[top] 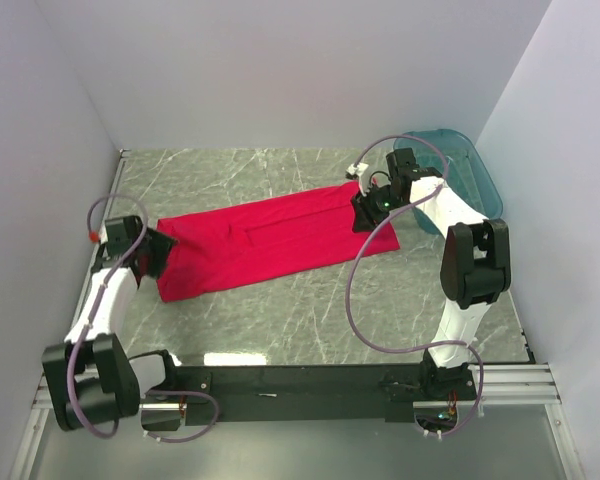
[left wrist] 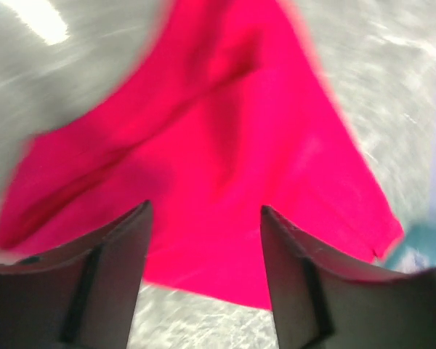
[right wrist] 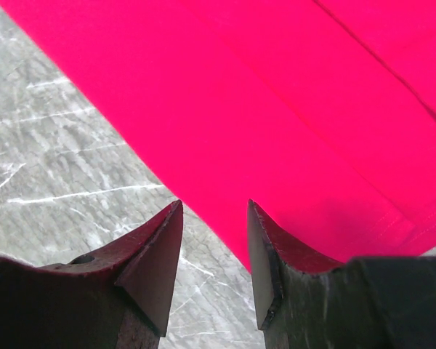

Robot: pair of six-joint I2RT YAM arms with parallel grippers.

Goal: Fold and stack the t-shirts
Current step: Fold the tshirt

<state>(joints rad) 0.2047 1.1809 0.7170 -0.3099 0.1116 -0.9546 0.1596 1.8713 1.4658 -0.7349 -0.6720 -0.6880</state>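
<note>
While left gripper and right gripper hang open at left and right ends of red t-shirt, uneven pinches risk a skewed fold.

Left arm and right arm stretch forward and low, both jaws parted.

The t-shirt lies on the middle of the bench, stretched from left to right. The left gripper is at its left end. The right gripper is at its right end. A tub sits in the far right corner, behind that gripper.
</note>
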